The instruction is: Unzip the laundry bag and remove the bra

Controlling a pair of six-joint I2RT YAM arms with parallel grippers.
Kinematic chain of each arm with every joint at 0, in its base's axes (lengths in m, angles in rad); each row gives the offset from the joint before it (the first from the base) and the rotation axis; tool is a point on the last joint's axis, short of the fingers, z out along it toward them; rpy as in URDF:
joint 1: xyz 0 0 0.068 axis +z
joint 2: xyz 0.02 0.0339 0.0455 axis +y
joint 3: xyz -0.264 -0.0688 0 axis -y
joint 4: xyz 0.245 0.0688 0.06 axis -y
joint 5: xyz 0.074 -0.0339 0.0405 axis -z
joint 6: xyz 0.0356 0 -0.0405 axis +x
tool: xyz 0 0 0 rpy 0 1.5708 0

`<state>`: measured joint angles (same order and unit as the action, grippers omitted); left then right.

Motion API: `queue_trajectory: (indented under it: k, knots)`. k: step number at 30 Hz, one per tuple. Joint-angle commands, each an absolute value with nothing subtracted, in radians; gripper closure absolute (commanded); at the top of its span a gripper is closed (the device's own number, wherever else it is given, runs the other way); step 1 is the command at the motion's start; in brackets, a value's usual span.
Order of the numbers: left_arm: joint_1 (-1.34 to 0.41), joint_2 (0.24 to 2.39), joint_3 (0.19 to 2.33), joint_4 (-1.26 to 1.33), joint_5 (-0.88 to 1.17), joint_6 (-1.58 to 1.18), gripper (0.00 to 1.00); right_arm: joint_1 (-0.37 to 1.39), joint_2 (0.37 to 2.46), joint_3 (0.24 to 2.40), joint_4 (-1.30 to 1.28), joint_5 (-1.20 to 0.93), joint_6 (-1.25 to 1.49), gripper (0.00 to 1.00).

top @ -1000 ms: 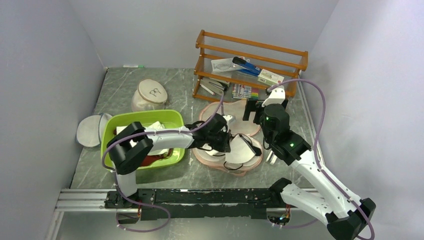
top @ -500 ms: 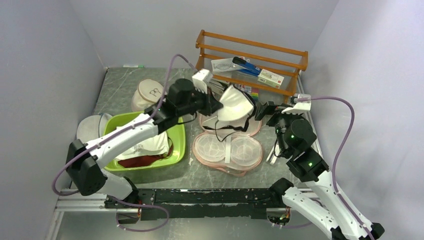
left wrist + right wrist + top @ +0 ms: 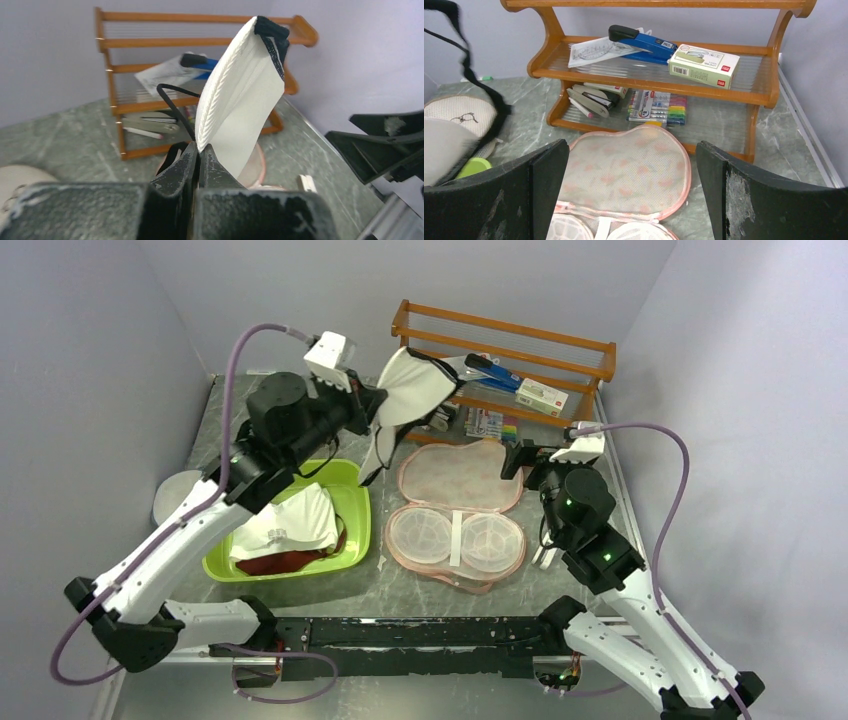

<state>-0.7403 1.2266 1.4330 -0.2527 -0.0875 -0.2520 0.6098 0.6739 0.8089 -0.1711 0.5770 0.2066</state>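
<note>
One green basin (image 3: pixel 358 515), left of frame, clothes (image 3: pixel 290 525) inside. Upper middle: left gripper (image 3: pixel 375 405) clenched on bra (image 3: pixel 418 388) edge, cup held high, strap dangling. Centre: laundry bag (image 3: pixel 462 475) flat on table (image 3: pixel 420 590), unzipped, lid open toward wooden rack (image 3: pixel 560 343). Right: right gripper (image 3: pixel 515 458) spread wide, empty. Step: removal nearly done; next move likely calls for setting bra down clear of bag.

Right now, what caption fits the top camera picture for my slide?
Left gripper holds the white bra clear of the opened laundry bag; right gripper stands open.
</note>
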Motion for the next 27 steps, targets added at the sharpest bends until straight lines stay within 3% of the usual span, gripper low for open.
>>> queue_trajectory:
  k: [1,8,19,27]
  knots:
    - [-0.728,1.152,1.427,-0.327,-0.270,-0.177,0.93,0.605,0.681,0.801,-0.128,0.577,0.195,0.00]
    - [-0.726,1.077,1.345,-0.465,-0.472,-0.177,0.93,0.605,0.719,0.805,-0.119,0.549,0.196,0.00]
    - [-0.724,0.948,1.146,-0.630,-0.627,-0.291,0.93,0.604,0.771,0.801,-0.098,0.508,0.199,0.00]
    - [-0.723,0.884,1.137,-0.807,-0.793,-0.376,0.93,0.605,0.793,0.805,-0.099,0.492,0.199,0.00]
